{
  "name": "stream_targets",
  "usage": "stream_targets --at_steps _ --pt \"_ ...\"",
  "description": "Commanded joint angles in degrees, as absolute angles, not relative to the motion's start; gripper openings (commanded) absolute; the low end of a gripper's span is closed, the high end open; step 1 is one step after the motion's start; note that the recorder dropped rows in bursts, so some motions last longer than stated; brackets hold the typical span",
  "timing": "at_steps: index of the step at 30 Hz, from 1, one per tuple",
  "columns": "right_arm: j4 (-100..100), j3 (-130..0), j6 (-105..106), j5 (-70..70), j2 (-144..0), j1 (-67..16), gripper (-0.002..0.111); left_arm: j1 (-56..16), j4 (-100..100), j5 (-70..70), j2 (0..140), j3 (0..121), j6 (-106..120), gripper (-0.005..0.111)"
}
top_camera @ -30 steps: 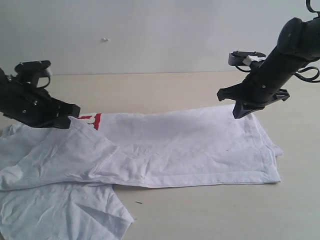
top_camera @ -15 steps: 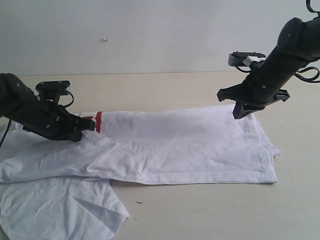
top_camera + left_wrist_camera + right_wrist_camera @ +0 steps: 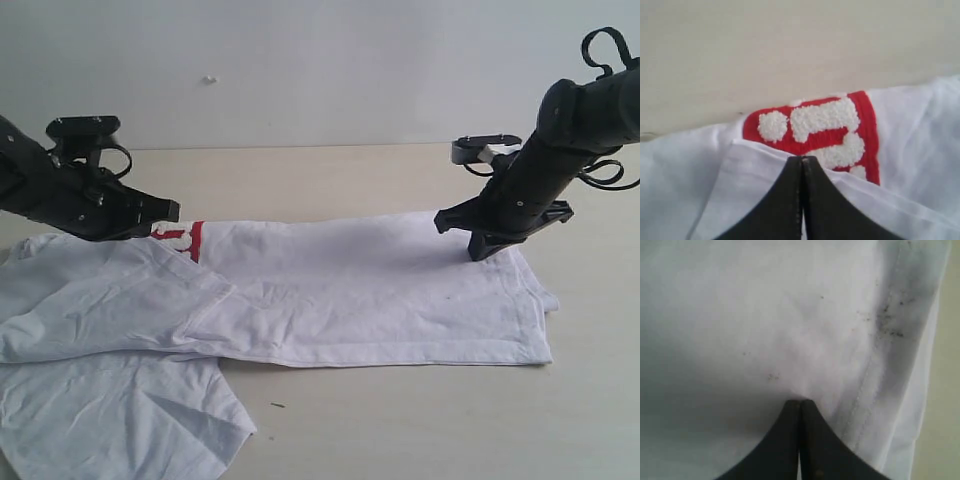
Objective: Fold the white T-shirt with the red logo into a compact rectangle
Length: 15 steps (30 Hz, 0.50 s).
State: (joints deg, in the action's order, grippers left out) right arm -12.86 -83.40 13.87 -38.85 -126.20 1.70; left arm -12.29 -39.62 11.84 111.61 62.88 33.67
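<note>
The white T-shirt point(image 3: 350, 290) lies flat along the table, with one side folded over itself. A sleeve part point(image 3: 120, 420) spreads toward the front left. Only the end of the red logo point(image 3: 187, 238) peeks out past a folded edge; in the left wrist view the red logo point(image 3: 825, 130) shows fuzzy white letters. My left gripper point(image 3: 172, 211) hovers just above that fold, shut and empty, and the left gripper point(image 3: 802, 160) points at the fold's edge. My right gripper point(image 3: 480, 252) is shut, its tips down on the shirt's right end near the hem seam point(image 3: 865, 385).
The tan table point(image 3: 330, 180) stretches behind the shirt to a pale wall point(image 3: 300, 70). A small dark speck point(image 3: 276, 405) lies on the table in front of the shirt. Dark smudges point(image 3: 890, 320) mark the cloth near the hem.
My left gripper dipped down onto the fold by the logo, then lifted and drew back left. My right gripper sank from above the shirt onto its right end.
</note>
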Motion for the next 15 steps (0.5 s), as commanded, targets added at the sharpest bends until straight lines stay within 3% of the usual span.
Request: stream_targets --at_steps 1,9,15 --pt "-10.5 -83.2 13.2 -37.7 -128.6 1.7 0.000 -12.5 -39.7 13.1 113.8 62.8 34.1 0.000" --pt "-10.9 -83.2 13.2 -38.4 -127.3 1.7 0.000 -12.6 -41.8 0.5 115.2 62.8 32.8 0.000" --pt "-10.9 -83.2 13.2 -38.6 -127.3 1.7 0.000 -12.6 -41.8 0.8 119.9 62.8 32.8 0.000"
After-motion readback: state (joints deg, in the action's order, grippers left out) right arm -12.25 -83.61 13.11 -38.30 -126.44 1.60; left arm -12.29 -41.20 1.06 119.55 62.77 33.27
